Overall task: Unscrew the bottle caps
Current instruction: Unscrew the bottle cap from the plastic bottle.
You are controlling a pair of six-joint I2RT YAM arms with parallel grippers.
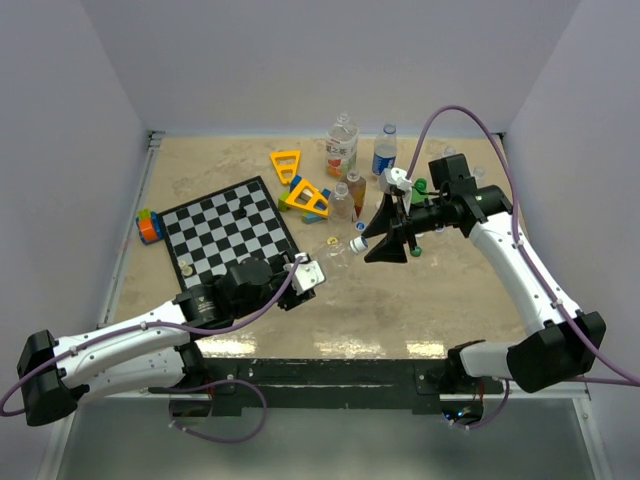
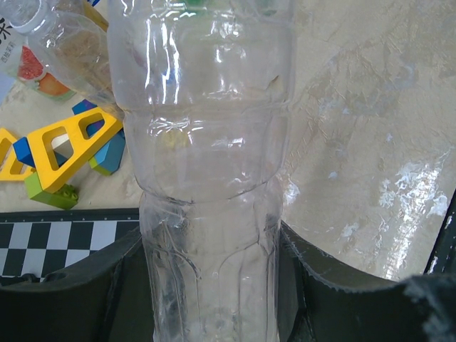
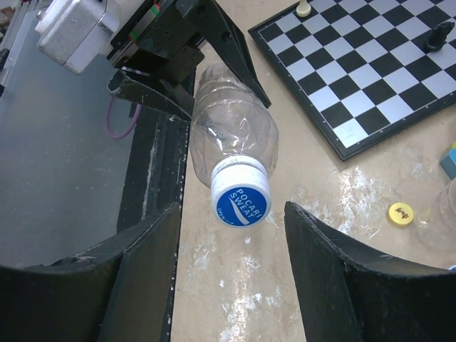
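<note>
A clear unlabelled bottle (image 1: 337, 252) hangs on its side above the table, and my left gripper (image 1: 322, 260) is shut on its body. In the left wrist view the bottle (image 2: 214, 164) fills the space between my left gripper's (image 2: 214, 292) black fingers (image 2: 342, 299). Its white cap with a blue top (image 3: 241, 199) points at my right gripper (image 3: 231, 210). That gripper is open, one finger (image 3: 142, 263) on each side of the cap with a gap showing on both sides. From above, the right gripper (image 1: 370, 247) sits just right of the cap (image 1: 358, 245).
A chessboard (image 1: 230, 235) lies left of centre with a few pieces on it. Yellow triangular frames (image 1: 310, 198) and several standing bottles (image 1: 342, 145) crowd the back middle. A loose yellow cap (image 3: 401, 214) lies on the table. A small coloured block (image 1: 150, 225) sits far left.
</note>
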